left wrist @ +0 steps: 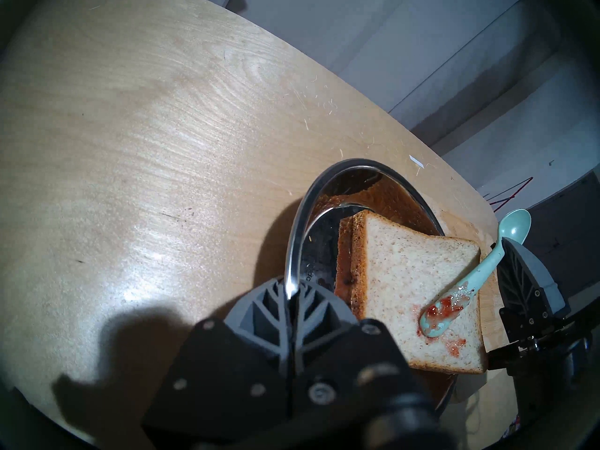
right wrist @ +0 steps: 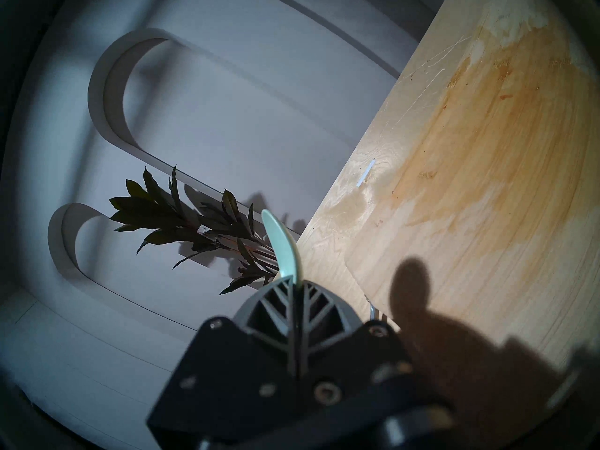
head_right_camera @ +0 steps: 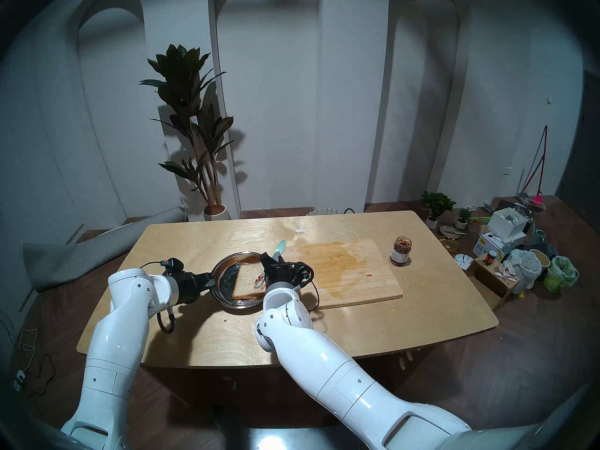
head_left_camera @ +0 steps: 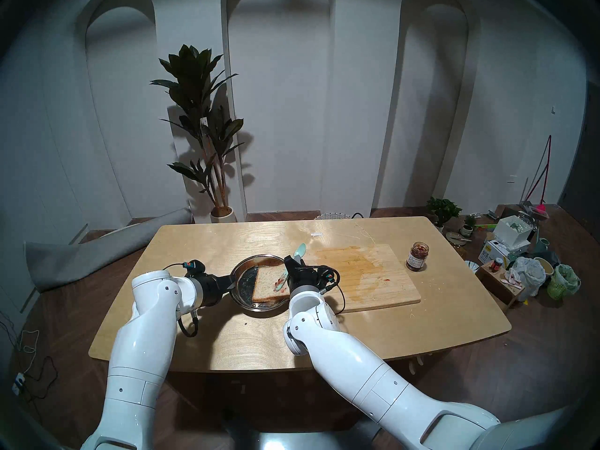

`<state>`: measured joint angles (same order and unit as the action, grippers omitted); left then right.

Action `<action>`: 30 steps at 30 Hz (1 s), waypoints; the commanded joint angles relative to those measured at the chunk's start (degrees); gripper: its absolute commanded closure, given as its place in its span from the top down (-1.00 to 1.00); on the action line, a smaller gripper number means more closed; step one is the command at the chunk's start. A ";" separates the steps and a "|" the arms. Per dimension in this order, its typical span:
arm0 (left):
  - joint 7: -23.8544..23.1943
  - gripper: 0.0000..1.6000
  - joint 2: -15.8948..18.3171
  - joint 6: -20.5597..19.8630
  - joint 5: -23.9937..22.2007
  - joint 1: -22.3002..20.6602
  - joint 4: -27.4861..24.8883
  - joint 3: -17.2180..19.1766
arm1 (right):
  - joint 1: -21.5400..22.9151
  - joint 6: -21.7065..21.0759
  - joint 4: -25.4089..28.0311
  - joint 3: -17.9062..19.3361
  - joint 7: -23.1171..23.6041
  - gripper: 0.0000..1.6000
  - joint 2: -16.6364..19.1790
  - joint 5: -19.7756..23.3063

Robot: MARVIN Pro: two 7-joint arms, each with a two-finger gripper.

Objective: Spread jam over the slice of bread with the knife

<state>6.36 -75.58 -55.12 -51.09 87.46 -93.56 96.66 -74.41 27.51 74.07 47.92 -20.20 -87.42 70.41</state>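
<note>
Steel plate (head_left_camera: 259, 306): a round shiny dish on the wooden bench (head_left_camera: 227, 339), its bottom smeared brown at the far side.
Left gripper (left wrist: 292, 293): closed on the plate's near-left rim, the thin metal edge pinched between the two ribbed fingers.
Slice of bread (left wrist: 415, 290): lies on the plate toward its right side, one edge lifted so the brown crust shows; red smears mark the corner nearest the right arm.
Right gripper (right wrist: 297, 285): closed on the knife's middle, pointing roughly level across the bench, just beside the bread's right edge.
Knife (left wrist: 467, 287): pale mint plastic, held slanted; its flat end coated with red jam rests on the bread near that smeared corner, while the rounded spoon-like end sticks up and away past the fingers.
Jam (head_left_camera: 418, 256): dark preserve in a small clear jar with a pale label, lid off, standing on the bench well apart from both grippers, beyond the right edge of the board.
Cutting board (head_left_camera: 373, 277): stained light wood, lying between the plate and the jar, just beside the right gripper.
</note>
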 commanded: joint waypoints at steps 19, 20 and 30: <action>0.61 -1.00 -0.05 0.12 -0.63 0.95 -2.76 0.54 | 1.61 1.66 -2.14 1.63 2.28 -1.00 1.68 -0.60; 0.64 -1.00 -0.06 0.12 -0.65 0.98 -2.79 0.55 | 1.66 1.64 -2.25 1.73 2.43 -1.00 1.75 -0.53; 1.24 -1.00 -0.36 0.15 -0.75 1.25 -3.13 0.57 | 1.60 1.75 -1.68 2.53 3.89 -1.00 2.50 -0.09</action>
<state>7.21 -75.70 -55.13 -51.94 89.05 -95.14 97.11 -73.52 28.79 71.39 49.87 -17.73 -84.88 69.92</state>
